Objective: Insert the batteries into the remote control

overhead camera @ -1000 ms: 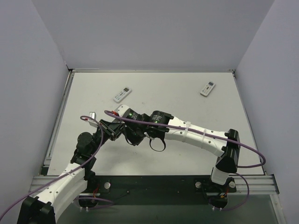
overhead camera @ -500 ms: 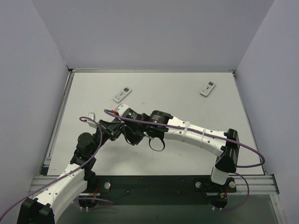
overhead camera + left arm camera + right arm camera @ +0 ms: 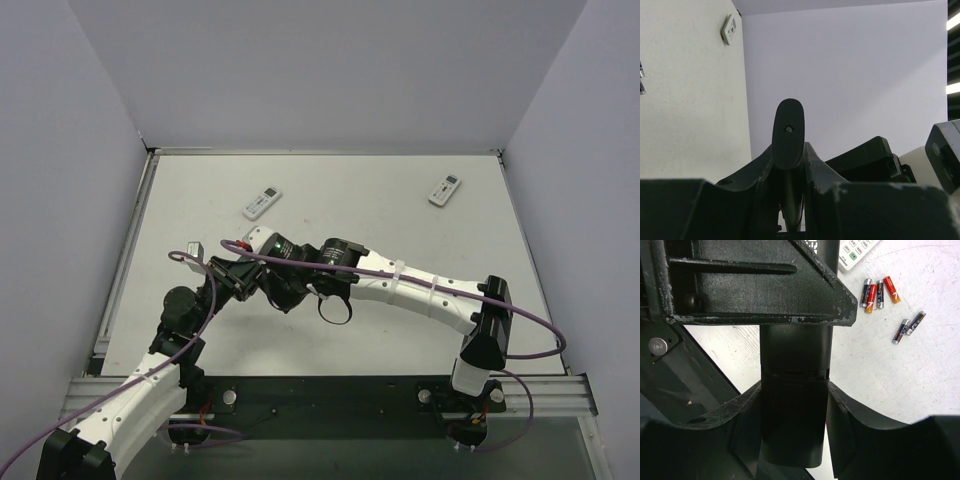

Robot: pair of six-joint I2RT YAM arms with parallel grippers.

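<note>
Soft, even light from above fills the top view. The tabletop (image 3: pixel 400 240) is bright and carries only faint shadows. In the left wrist view, strips of glare burn at the right edge, and the left claw (image 3: pixel 788 131) looms dark and blurred. In the right wrist view, the near black parts are murky, while the batteries (image 3: pixel 879 292) lie sharp.

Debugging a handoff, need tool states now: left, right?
Left tool: closed on the dark remote.
Right tool: closed on the same remote, no gap visible.
</note>
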